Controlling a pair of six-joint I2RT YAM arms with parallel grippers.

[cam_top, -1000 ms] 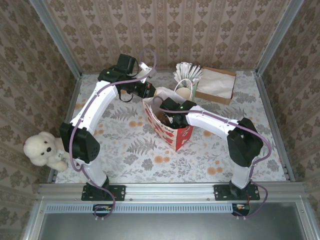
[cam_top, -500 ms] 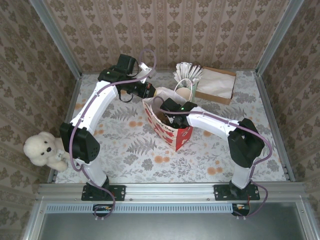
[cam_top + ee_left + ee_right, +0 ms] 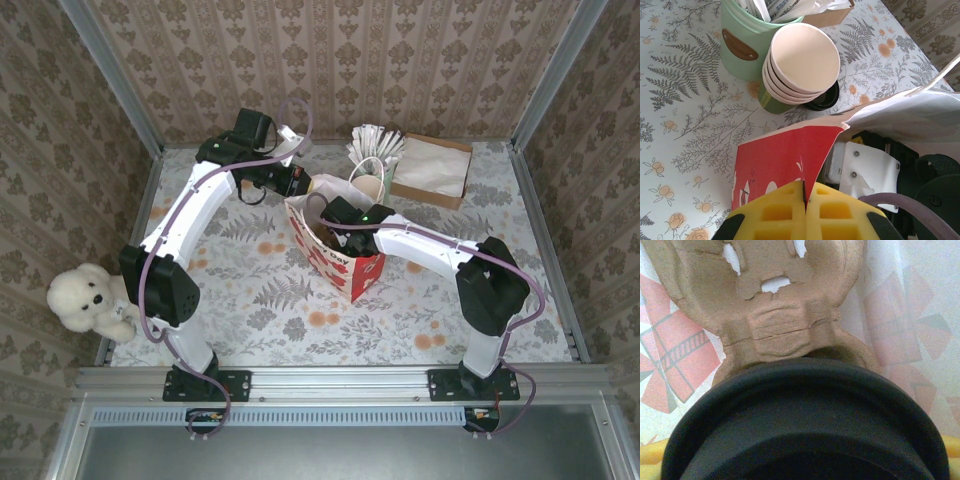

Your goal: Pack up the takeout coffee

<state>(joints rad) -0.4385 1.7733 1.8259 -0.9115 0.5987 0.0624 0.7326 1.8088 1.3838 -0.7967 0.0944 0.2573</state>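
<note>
Fern-printed worktop (image 3: 250, 300) carries a red paper bag (image 3: 775, 155), its rim clamped in the left tool (image 3: 804, 197). Inside, the right tool (image 3: 338, 222) grips the takeout coffee (image 3: 800, 420) close to a pulp carrier (image 3: 785, 315); missing the socket could tip it and spill.

Left end effector (image 3: 805, 195) pinched closed; right end effector (image 3: 800, 460) clasping, arms outstretched

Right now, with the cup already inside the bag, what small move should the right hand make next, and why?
Probably lower the right hand a little: its lidded cup seems to hang above a pocket of the cardboard carrier, and the left hand pinches the red bag open.
</note>
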